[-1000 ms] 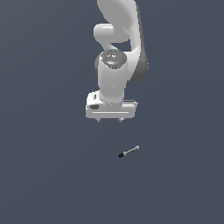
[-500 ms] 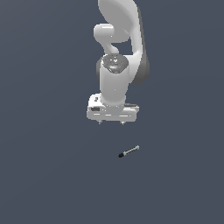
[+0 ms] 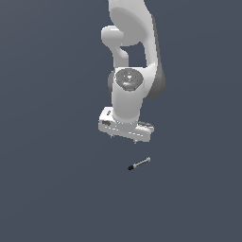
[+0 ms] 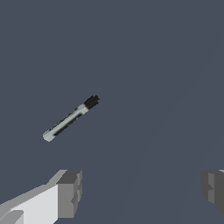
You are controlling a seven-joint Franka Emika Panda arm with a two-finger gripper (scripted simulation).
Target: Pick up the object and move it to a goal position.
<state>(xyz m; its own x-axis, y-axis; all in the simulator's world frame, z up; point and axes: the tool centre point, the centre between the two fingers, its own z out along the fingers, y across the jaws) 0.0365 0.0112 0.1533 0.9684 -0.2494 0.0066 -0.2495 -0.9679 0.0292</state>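
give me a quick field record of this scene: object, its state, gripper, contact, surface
object: thin rod, light grey shaft, black end
state: lying flat, free
gripper: gripper open, fingers spread wide, empty
contact: none; rod lies apart from the gripper, not between the fingers
surface: plain dark grey floor
goal marker: none visible

white arm (image 3: pixel 128 94) reaches down, jaws spread wide, holding nothing.
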